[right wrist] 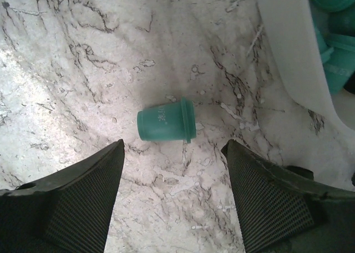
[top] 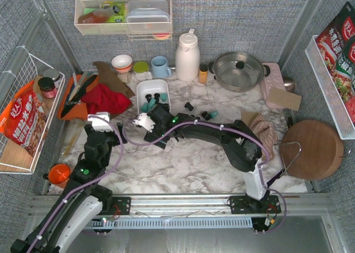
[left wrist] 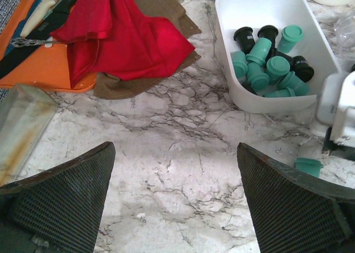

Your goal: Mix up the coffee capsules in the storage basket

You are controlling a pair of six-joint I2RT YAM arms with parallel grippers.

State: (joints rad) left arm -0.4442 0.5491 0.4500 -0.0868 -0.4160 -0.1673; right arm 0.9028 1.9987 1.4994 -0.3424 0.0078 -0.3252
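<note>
The right gripper (right wrist: 173, 153) is hovering with its fingers spread wide and empty over a teal capsule (right wrist: 165, 120). This capsule is lying on its side on the marble table (right wrist: 66, 70), just beside the white storage basket (left wrist: 260, 104), where teal and black coffee capsules (left wrist: 266, 64) are sitting heaped. The left gripper (left wrist: 175, 147) is waiting wide open, holding nothing. The capsule is probably free to roll, so one finger touching first could be knocking it away or nudging the basket

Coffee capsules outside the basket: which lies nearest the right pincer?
The lone teal capsule on its side, just ahead of the right pincer, beside the basket wall.
</note>
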